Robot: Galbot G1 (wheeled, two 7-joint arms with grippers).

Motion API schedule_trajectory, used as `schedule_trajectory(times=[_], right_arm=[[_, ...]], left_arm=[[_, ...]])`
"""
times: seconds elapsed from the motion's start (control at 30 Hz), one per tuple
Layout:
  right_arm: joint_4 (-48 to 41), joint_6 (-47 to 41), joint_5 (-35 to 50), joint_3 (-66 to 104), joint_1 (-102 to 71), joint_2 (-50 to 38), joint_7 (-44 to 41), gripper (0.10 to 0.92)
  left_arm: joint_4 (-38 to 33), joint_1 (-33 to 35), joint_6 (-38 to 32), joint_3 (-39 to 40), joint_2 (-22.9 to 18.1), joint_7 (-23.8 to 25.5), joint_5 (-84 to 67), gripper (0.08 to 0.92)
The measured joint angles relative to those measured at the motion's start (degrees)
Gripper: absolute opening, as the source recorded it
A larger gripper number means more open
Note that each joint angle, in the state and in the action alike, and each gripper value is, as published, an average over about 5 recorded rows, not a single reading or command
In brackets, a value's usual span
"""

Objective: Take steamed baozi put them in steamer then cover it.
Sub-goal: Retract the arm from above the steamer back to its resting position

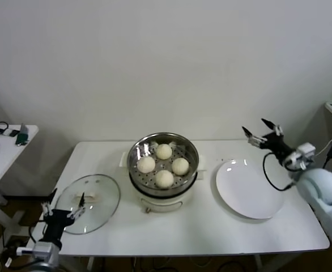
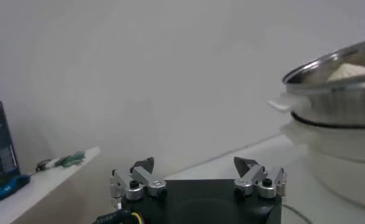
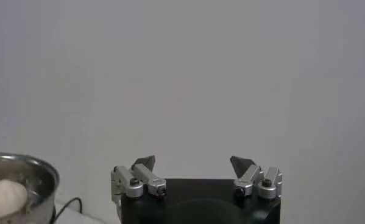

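Note:
Several cream-white baozi (image 1: 164, 165) sit in the shiny steel steamer (image 1: 137, 148) on its white cooker base in the middle of the table. One bun top shows in the left wrist view (image 2: 351, 70) and one in the right wrist view (image 3: 4, 196). The glass cover (image 1: 106, 187) with its cream handle lies flat on the table left of the steamer. My left gripper (image 1: 64, 210) is open and empty at the table's front left corner, beside the cover's near edge. My right gripper (image 1: 261, 131) is open and empty, raised above the table's far right, past the plate.
An empty white plate (image 1: 248, 188) lies right of the steamer. A small white side table (image 1: 10, 148) with small items stands at the far left. A wall rises behind the table.

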Motion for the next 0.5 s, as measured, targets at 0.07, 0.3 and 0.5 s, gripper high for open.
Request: schedule_trajectory(times=[0.07,0.3,0.5], right_arm=[[0.9,1.6,-1.4,3.0,-5.4,2.3,0.0,0.823],[3.5,5.3,-6.0,8.8,-19.9,10.9,0.8,0.823],[5.0,7.2,-9.5,10.2,-27.1,17.6,2.2,0.823]], left_arm=[[0.5,0.4,-0.8,-0.1,0.7,-0.8,2.0,0.823],[2.2,1.8,-3.8,-0.1,2.0,-7.5,15.7,0.823],[4.3,1.7,-4.5,0.8,1.4,-15.1,32.6,0.823]])
